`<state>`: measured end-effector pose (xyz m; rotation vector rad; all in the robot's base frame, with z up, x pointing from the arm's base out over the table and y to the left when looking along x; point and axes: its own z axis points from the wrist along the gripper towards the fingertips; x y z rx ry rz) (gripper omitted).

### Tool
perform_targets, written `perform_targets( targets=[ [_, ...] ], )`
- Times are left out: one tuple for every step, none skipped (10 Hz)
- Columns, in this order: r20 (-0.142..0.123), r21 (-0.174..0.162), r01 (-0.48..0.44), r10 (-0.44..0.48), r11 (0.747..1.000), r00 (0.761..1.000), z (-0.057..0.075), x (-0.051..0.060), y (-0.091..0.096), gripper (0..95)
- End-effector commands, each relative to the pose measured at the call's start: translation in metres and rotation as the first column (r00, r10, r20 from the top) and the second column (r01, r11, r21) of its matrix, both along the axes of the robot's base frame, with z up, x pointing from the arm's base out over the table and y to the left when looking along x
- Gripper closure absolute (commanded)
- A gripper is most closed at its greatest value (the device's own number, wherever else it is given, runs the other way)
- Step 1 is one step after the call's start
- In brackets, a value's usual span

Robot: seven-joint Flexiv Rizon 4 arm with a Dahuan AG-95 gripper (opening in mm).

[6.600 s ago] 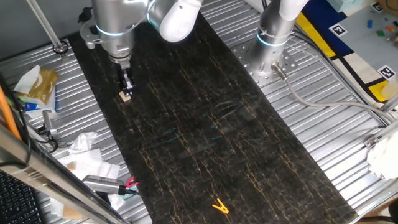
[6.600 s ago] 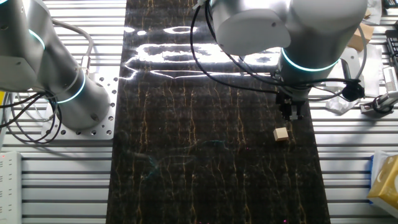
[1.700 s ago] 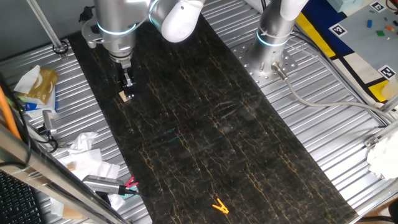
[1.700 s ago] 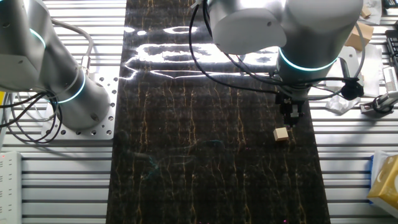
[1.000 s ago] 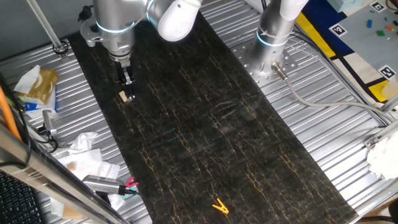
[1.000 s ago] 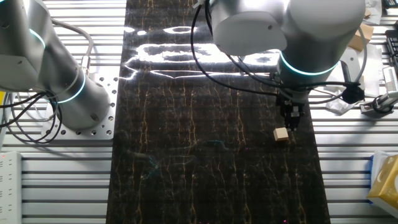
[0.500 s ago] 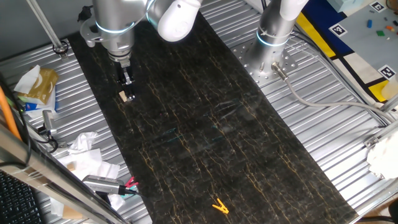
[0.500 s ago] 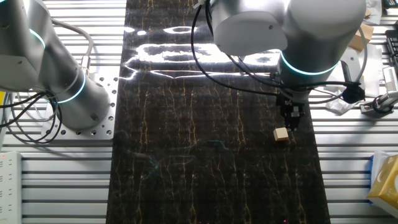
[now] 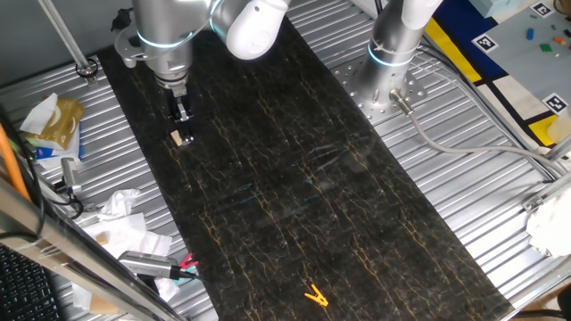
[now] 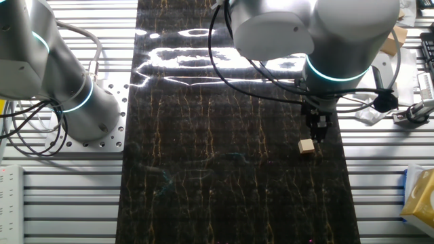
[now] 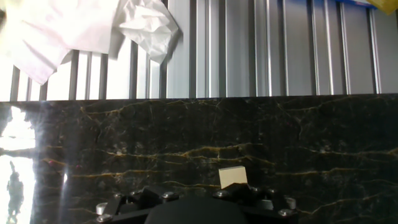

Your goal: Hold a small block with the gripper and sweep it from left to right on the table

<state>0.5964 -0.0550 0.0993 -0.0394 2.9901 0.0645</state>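
The small block (image 9: 179,138), a pale tan wooden cube, lies on the black gold-veined table (image 9: 294,178) near its left edge. It also shows in the other fixed view (image 10: 307,146) and low in the hand view (image 11: 233,177). The black gripper (image 9: 182,116) hangs from the silver-white arm just above and behind the block, apart from it and holding nothing. In the other fixed view the gripper (image 10: 317,130) is just above and right of the block. Its fingers are wide apart. The hand view shows the black gripper body.
A yellow clip (image 9: 315,295) lies at the near end of the table. Crumpled paper and clutter (image 9: 120,218) sit on the ribbed metal left of the slab, and white paper (image 11: 93,28) lies beyond the edge. A second arm's base (image 9: 390,62) stands on the right.
Over the last second nothing has visibly moved. Compared with 6.6 s ago the gripper has shifted only slightly by the block.
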Motion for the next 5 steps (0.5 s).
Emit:
perform_targets(
  targets=[
    [-0.001, -0.006, 0.004, -0.004, 1.000, 1.000, -0.0001, -0.0002, -0.0001, 19.0],
    [-0.001, -0.007, 0.003, -0.003, 1.000, 1.000, 0.0002, -0.0003, -0.0001, 19.0],
    [-0.002, -0.009, 0.000, 0.000, 1.000, 1.000, 0.0009, -0.0007, -0.0002, 19.0],
    [-0.002, -0.010, -0.002, 0.002, 1.000, 1.000, 0.0023, -0.0016, -0.0008, 19.0],
    [-0.003, -0.010, -0.002, 0.002, 1.000, 1.000, 0.0033, -0.0026, -0.0032, 19.0]
  ],
)
